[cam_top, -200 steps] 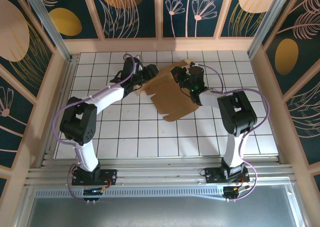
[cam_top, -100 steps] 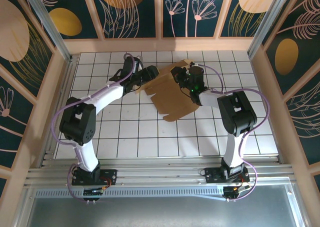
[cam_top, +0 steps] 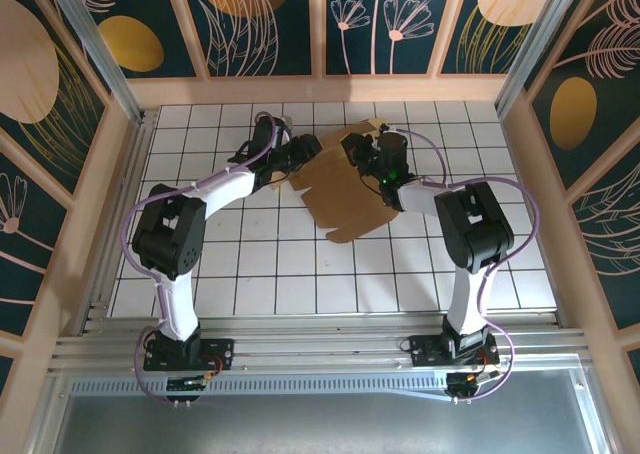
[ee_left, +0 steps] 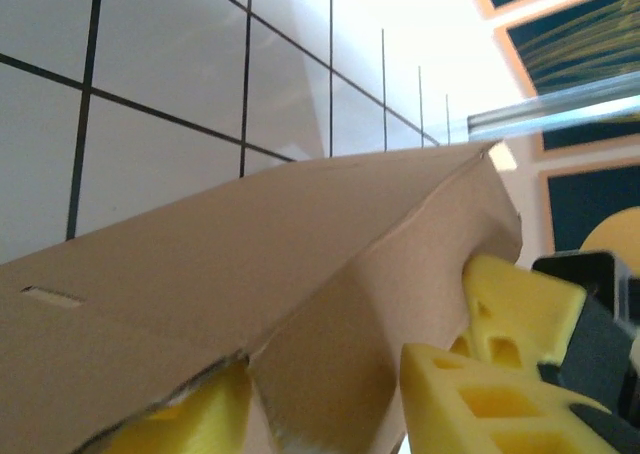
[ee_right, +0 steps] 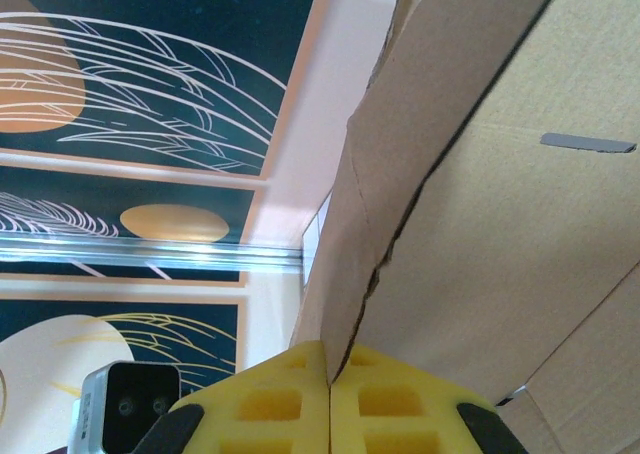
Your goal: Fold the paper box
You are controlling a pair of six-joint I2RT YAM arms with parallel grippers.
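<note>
The paper box (cam_top: 342, 192) is a brown die-cut cardboard sheet lying mostly flat at the back middle of the tiled table. My left gripper (cam_top: 303, 152) is at its back left edge. In the left wrist view a raised flap of the paper box (ee_left: 300, 274) stands between the yellow fingers (ee_left: 470, 394) of my left gripper (ee_left: 320, 399), which are apart. My right gripper (cam_top: 362, 152) is at the box's back edge. Its yellow pads (ee_right: 290, 404) are pressed together on a thin cardboard edge of the paper box (ee_right: 480, 224), and my right gripper (ee_right: 328, 374) holds that edge up.
The white tiled table (cam_top: 270, 274) lies inside wooden rails with patterned walls (cam_top: 250, 14) behind and at both sides. An aluminium post (cam_top: 90, 44) stands at the back left corner. Purple cables (cam_top: 520, 204) loop off both arms.
My left arm has moved slightly and its gripper is still over the box's left flap; its fingers narrowed. The right gripper kept still.
</note>
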